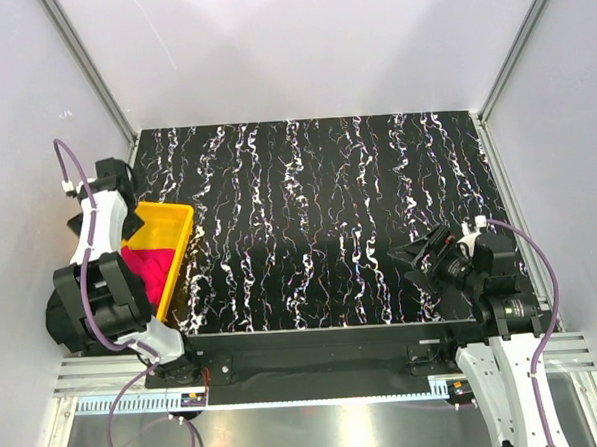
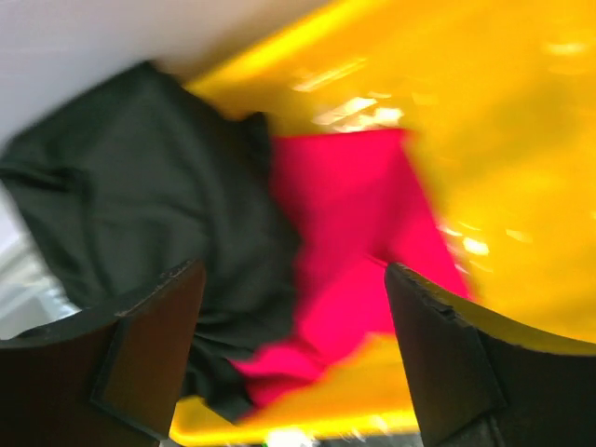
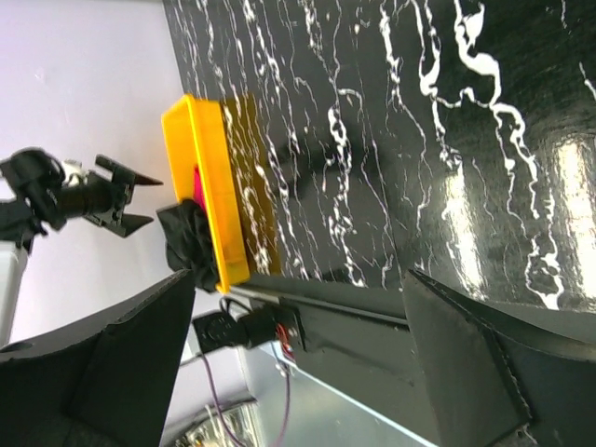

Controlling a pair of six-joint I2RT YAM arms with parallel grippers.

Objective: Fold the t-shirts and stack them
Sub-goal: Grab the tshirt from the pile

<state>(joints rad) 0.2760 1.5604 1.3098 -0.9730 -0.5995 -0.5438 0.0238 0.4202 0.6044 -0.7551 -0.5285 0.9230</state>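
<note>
table [image 1: 328, 212], tray [image 1: 175, 222] w/ bunched black tee [image 2: 140, 186], pink tee [image 2: 345, 214]; l gripper [image 2: 293, 279], r gripper [image 3: 300, 284] open.

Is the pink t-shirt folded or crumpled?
Crumpled: the pink t-shirt lies bunched in the yellow tray, against the black t-shirt, with no neat edges.

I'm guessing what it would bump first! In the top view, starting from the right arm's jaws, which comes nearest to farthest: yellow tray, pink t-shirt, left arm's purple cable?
1. yellow tray, left side, its wall facing across.
2. pink t-shirt, inside that tray.
3. left arm's purple cable, far left.
</note>
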